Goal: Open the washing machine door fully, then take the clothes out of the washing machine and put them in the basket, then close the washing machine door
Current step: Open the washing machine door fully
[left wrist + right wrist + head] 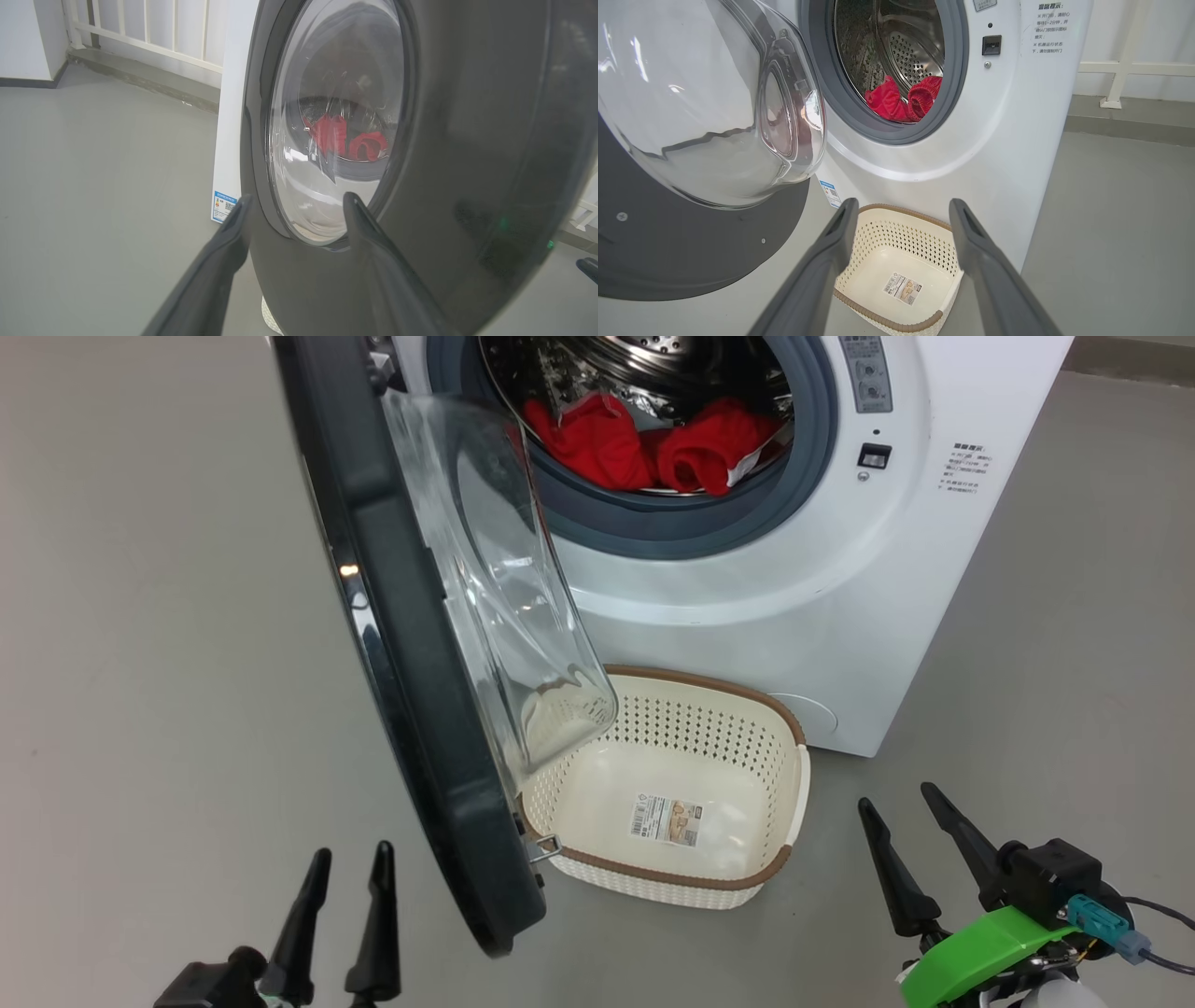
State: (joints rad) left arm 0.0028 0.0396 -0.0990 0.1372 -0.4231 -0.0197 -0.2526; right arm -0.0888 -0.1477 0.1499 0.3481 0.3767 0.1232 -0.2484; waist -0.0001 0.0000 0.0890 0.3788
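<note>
Red clothes (653,448), cream perforated basket (747,728), brown-rimmed.

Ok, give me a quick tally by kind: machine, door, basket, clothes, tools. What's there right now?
Washing machine: 1
Washing machine door: 1, swung open
Basket: 1, no clothes in it
Red clothes, lumps in the drum: 2 (second lump); whether they are separate garments is unclear
Tools: 2, left tool and right tool, both open
Total: 7

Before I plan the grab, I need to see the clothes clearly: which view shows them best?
Head view: the clothes appear largest, unobstructed. The right wrist view shows them smaller; the left wrist view, dimly through the washing machine door.
</note>
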